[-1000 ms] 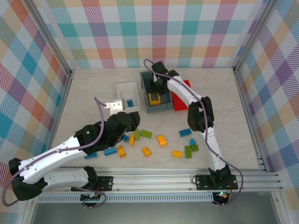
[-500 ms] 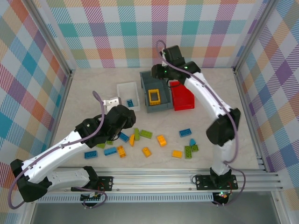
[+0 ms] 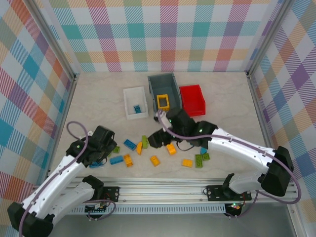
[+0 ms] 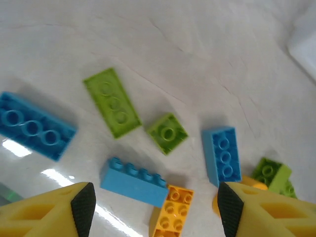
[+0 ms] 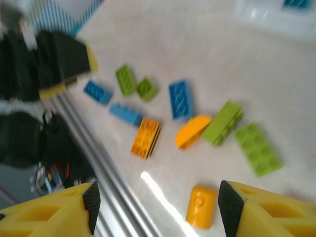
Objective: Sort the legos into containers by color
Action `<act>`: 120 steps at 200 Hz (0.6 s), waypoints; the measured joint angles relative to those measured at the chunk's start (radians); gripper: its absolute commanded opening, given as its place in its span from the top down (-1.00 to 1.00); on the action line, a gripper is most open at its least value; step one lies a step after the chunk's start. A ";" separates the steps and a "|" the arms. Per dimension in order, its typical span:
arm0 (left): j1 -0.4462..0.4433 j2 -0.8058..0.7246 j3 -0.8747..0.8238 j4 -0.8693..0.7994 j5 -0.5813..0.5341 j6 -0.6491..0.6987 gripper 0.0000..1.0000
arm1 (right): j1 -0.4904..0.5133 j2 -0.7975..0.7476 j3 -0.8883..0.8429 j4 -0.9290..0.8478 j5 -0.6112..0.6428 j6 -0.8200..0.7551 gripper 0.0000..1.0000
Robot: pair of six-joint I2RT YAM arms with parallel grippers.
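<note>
**Both arms back over the pile**

Since a second ago our right arm has swung away from the grey bin (image 3: 164, 85) and risen over the loose legos (image 3: 155, 160). Our left arm has drawn back from the white tray (image 3: 132, 97) toward the near-left bricks.

Our left gripper (image 4: 155, 205) hangs wide open and empty above a long blue brick (image 4: 133, 180) and an orange brick (image 4: 173, 210). Our right gripper (image 5: 158, 205) is spread just as wide, with nothing in it, over the middle of the scatter.

Two pieces are sorted, as far as we can see: a yellow frame (image 3: 163, 102) lies in the grey bin, and one small blue piece (image 3: 137, 107) lies in the tray. The red bin (image 3: 192, 89) looks empty.

A dozen or so legos are left on the table (image 3: 98, 98) between the arms, blue, orange and green mixed together. No green one is in a bin yet. We judge the task barely begun — nearly all the picking is ahead of us.
</note>
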 measured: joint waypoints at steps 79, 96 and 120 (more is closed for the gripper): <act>0.290 -0.031 -0.203 -0.012 0.029 -0.235 -0.60 | 0.053 0.020 -0.086 0.135 0.015 0.072 -0.39; 0.327 -0.028 -0.203 0.011 0.029 -0.296 -0.56 | 0.053 0.041 -0.075 0.138 0.016 0.068 -0.39; 0.405 0.040 -0.203 0.052 0.053 -0.365 -0.51 | 0.053 0.056 -0.071 0.139 0.016 0.057 -0.40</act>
